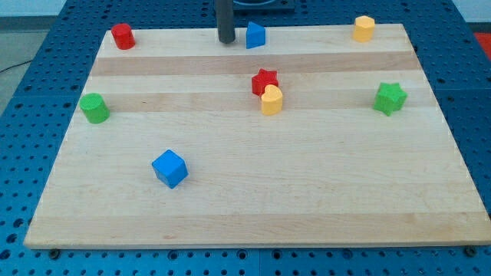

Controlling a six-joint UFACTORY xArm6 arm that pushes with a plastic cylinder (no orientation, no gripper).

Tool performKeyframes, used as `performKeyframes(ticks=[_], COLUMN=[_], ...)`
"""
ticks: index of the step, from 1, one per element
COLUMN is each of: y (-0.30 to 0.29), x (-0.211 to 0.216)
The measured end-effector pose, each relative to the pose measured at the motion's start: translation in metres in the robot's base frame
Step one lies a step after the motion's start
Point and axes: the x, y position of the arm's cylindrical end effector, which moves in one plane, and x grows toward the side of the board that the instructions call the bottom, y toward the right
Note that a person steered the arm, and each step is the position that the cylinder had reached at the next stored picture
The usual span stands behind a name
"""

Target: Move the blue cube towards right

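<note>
Wooden table with my tip resting near the middle of the top edge, just left of a small blue block of unclear shape; the rod has no jaws, so none are spread or pressed; blue cube in the lower left area, well apart from my tip; red cylinder at top left corner; green cylinder by left edge; red star touching a yellow block near centre; yellow block at top right; green star by right edge.

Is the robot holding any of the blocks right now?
No, nothing is held. My tip is only a rod. It stands at the view's top, just left of a small blue block, far from the blue cube.
</note>
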Motion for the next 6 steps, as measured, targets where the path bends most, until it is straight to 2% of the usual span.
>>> performKeyframes(ticks=[1, 3, 4, 6], y=[-0.001, -0.012, -0.04, -0.093], x=[0.036, 0.046, 0.05, 0.136])
